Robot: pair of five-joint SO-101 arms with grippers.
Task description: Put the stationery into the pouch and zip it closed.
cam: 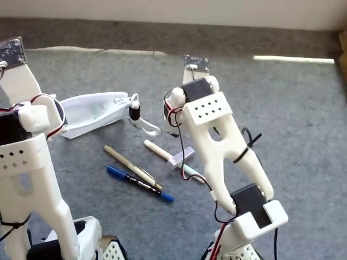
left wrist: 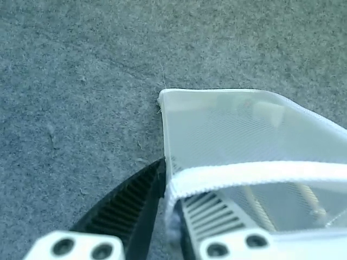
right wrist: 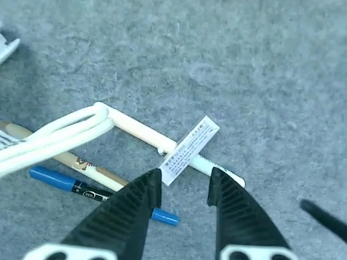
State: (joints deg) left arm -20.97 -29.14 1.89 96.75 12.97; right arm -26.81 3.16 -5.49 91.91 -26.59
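- Now, from up high you see the pouch held up above the grey mat, toward its far left corner. Its strap end is turned to the middle of the mat.
- Your left arm stands at the pouch's other end. Your right arm bends down over the pens.
- Three pens lie out on the middle of the mat, and none is in the pouch yet. You have a beige pen, a blue pen just beside it on the near side, and a white pen with a paper label.
- The pouch's white strap loops out in the air toward the white pen's end.
- From the left wrist, your left gripper is clenched on a corner of the pouch. One black jaw is outside and the other shows through the mesh. I think it holds on so the pouch stays up when a pen goes in.
- From the right wrist, your right gripper is released, with its jaws apart. It is still well above the white pen and its label, and it grips nothing.
- I think that pen is the first pick, since it lies apart from the other two.
- Mind the strap. It hangs in the air, clear of the pens, but it could get caught.
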